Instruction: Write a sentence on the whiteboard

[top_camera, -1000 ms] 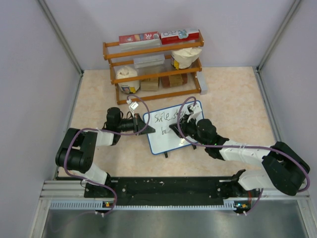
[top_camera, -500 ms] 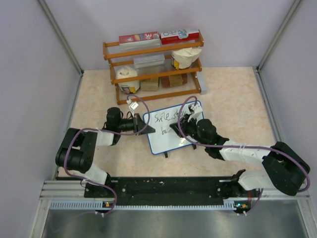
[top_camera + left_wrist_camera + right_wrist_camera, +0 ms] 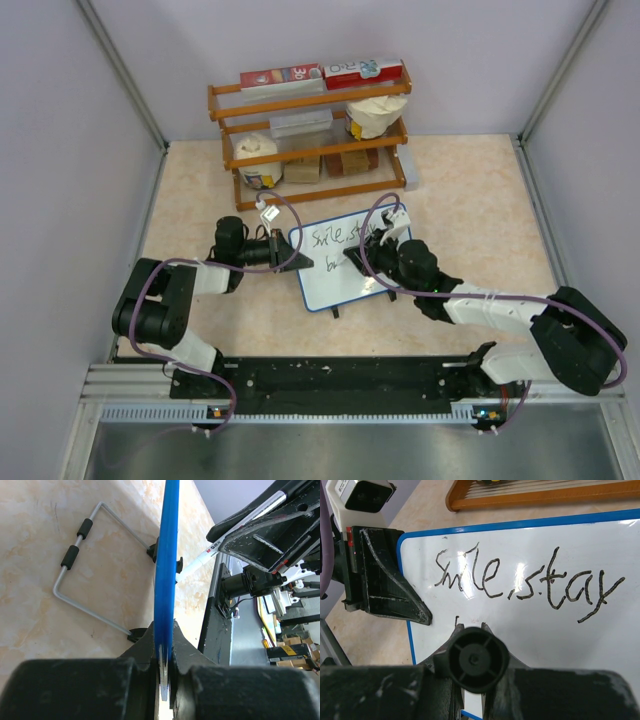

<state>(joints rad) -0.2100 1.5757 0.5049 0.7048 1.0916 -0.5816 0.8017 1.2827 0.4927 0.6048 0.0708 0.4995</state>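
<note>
**Second line of the sentence just begun**

The whiteboard (image 3: 335, 282) is stood about the middle of the tabletop (image 3: 470, 200), between the two arms and close in front of the rack (image 3: 310, 135) at the far edge. It is propped at a tilt on its wire stand (image 3: 75, 545). Its left edge is pinched in the left claw (image 3: 298, 260), whose jaws are seen in the left wrist view closed narrowly on the blue frame (image 3: 167, 555).

The marker (image 3: 215, 550) is held in the right claw (image 3: 366, 262), gripped tight between both fingers with its tip brought to the board face. In the right wrist view its butt end (image 3: 471, 659) is seen head-on, so the tip itself is hidden.

Of the sentence (image 3: 520, 582), the first line, "Smile, stay", is written across the upper part of the board. Below it, near the left edge, only a short upright stroke (image 3: 456, 621) can be made out; from above it reads as a "b".

The step in hand is judged to be the first word of the second line. For the next move, the tip has to be carried rightward in small strokes with light, even pressure, while the board is braced by the left claw. Room is left to the right and below, so the line need not be crowded.
</note>
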